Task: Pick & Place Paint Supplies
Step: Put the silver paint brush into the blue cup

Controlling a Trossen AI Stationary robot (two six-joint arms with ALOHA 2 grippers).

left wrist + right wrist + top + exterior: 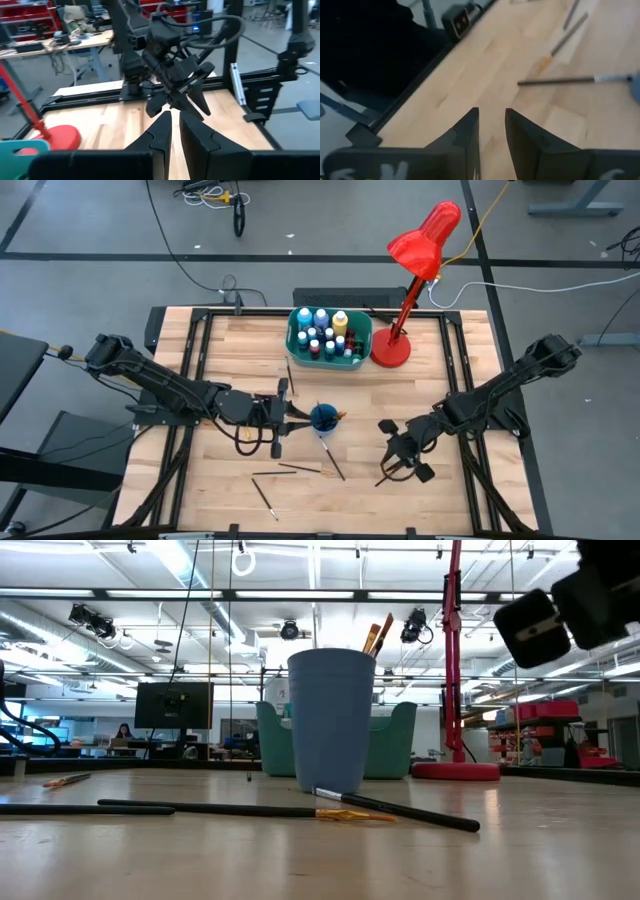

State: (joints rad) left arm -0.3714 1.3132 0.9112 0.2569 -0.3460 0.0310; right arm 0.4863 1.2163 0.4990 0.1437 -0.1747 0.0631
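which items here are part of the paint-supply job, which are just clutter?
Job: paint bottles in the tub; brushes in the blue cup; loose brushes on the table.
Clutter: red lamp, floor cables.

- The high view looks straight down on the whole wooden table (pixel 240 355), both arms and the floor around it.
- The low view sits at table-top height, close to a blue cup (pixel 331 720), facing level across into the room behind; the cup (pixel 323 417) also shows at mid-table from above.
- The left wrist view faces across the table at the right arm's gripper (pixel 176 100).
- The right wrist view looks close down on the boards towards paintbrushes (pixel 560 80), shared with the high view.
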